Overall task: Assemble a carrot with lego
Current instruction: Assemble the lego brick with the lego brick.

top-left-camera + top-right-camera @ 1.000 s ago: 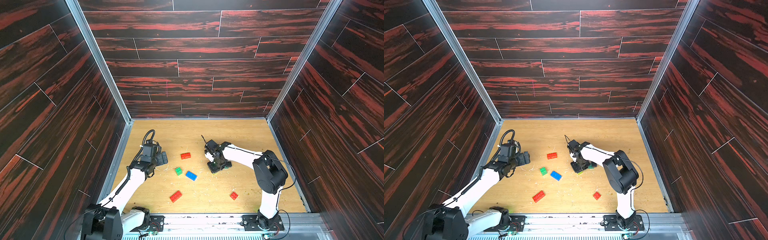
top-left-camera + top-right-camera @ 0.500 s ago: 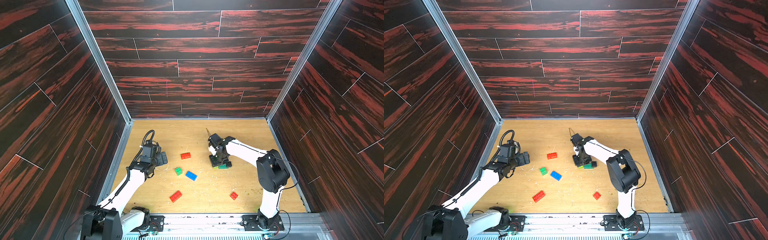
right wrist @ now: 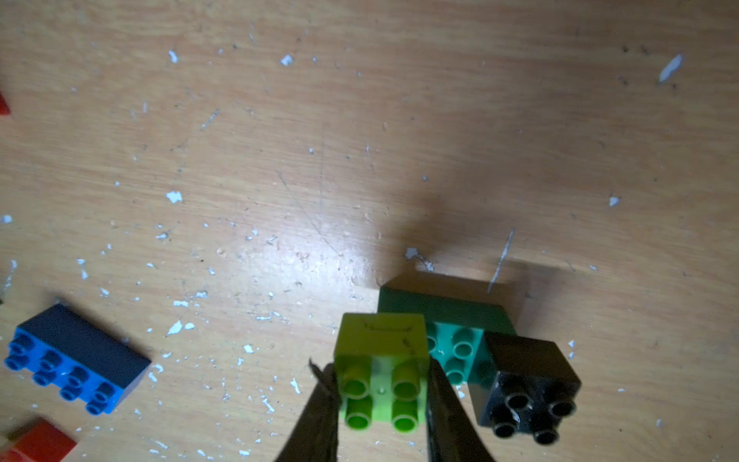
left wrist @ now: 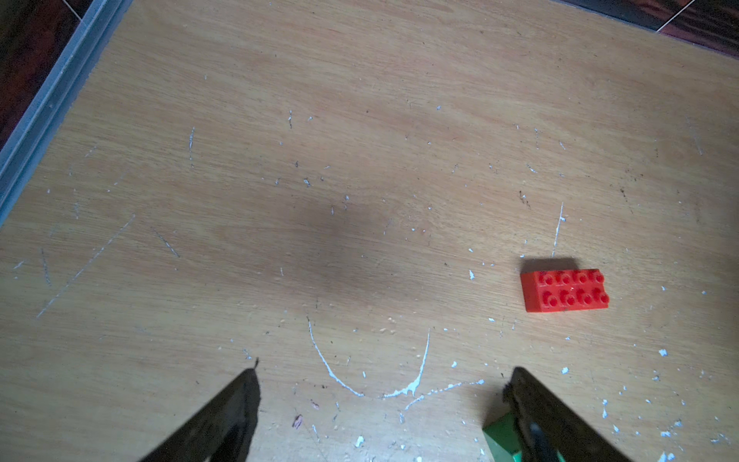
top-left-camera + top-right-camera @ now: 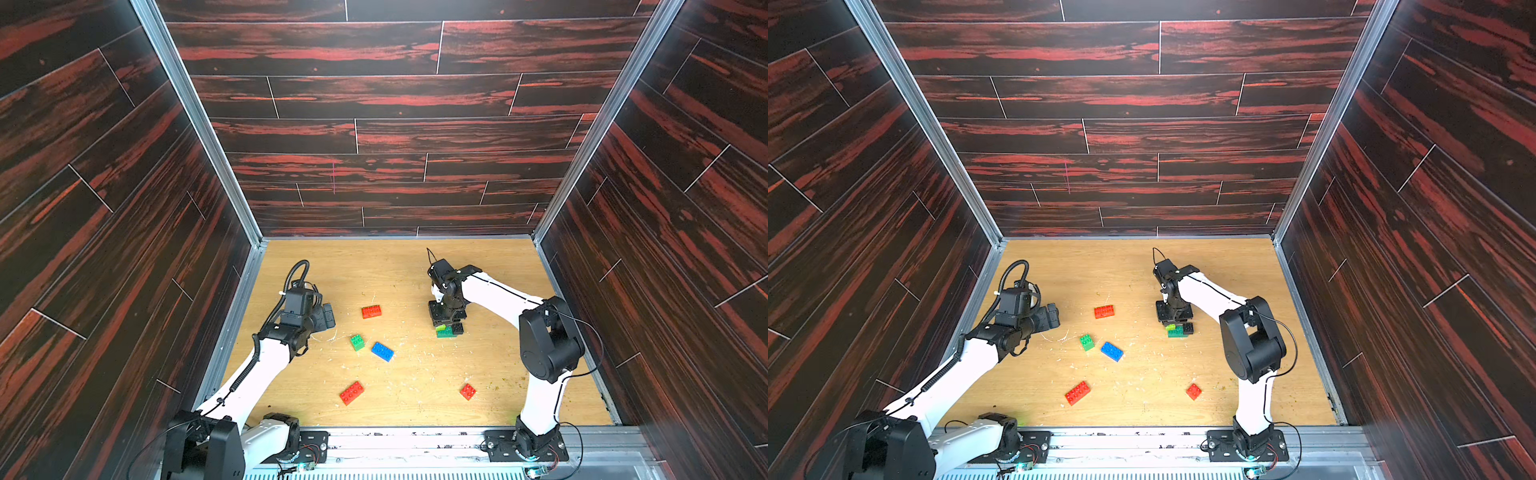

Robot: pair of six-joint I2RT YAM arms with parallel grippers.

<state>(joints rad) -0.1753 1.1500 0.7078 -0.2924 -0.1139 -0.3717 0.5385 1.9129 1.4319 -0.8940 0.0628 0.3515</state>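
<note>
- While the right gripper [image 3: 380,378] pinches the lime brick [image 3: 380,340], that brick hangs just above the teal brick [image 3: 456,332], with the black brick [image 3: 528,384] on its other end.
- In a top view this stack [image 5: 446,331] lies at 3 o'clock from the green brick [image 5: 357,342], well apart.
- Left gripper [image 4: 384,374] hangs spread over the table [image 4: 360,160], holding nothing.

The left arm [image 5: 266,365] is stretched forward from its base, the wrist tilted down; the left jaws are spread wide and empty. The right arm [image 5: 498,297] is folded at a raised elbow, the wrist turned straight down; the right jaws are closed on the lime brick [image 3: 382,372].
</note>
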